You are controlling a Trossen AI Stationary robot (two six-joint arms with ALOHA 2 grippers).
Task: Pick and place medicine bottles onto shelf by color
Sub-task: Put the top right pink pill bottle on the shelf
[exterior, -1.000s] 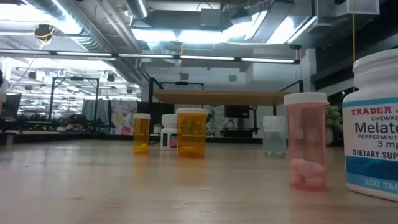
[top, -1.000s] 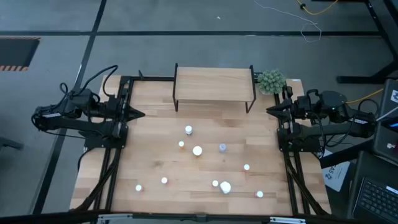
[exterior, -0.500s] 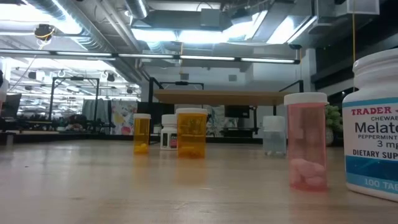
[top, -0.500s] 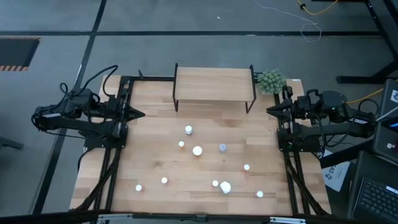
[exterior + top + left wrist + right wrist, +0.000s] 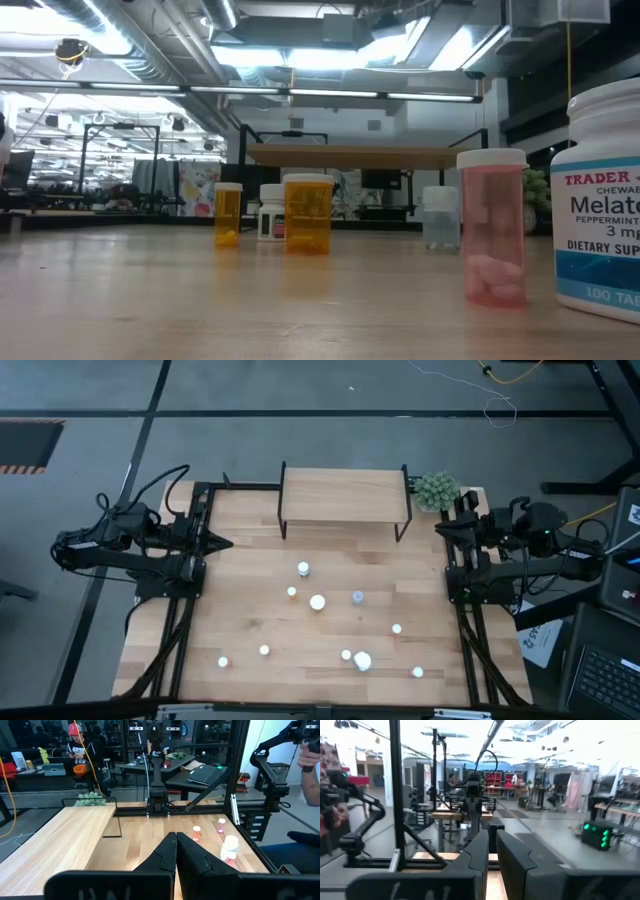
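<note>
Several small white-capped medicine bottles (image 5: 317, 601) stand upright on their bases, scattered over the middle and near part of the wooden table. The low view shows two orange bottles (image 5: 308, 213), a pink one (image 5: 493, 226), a bluish one (image 5: 440, 217) and a large white one (image 5: 604, 200). The shelf (image 5: 343, 496), a light-wood board on black legs, stands at the table's far edge with a bare top. My left gripper (image 5: 225, 543) hovers shut at the left edge, pointing level toward the middle. My right gripper (image 5: 440, 528) hovers shut at the right edge, tipped slightly upward.
A small green plant (image 5: 437, 490) sits beside the shelf's right end. Black arm frames run along both side edges of the table. A keyboard (image 5: 610, 680) lies off the table at the right. People (image 5: 77, 745) show in the room beyond.
My right gripper has tipped its fingers upward and has risen slightly, staying shut. The bottles and the left arm have kept still.
</note>
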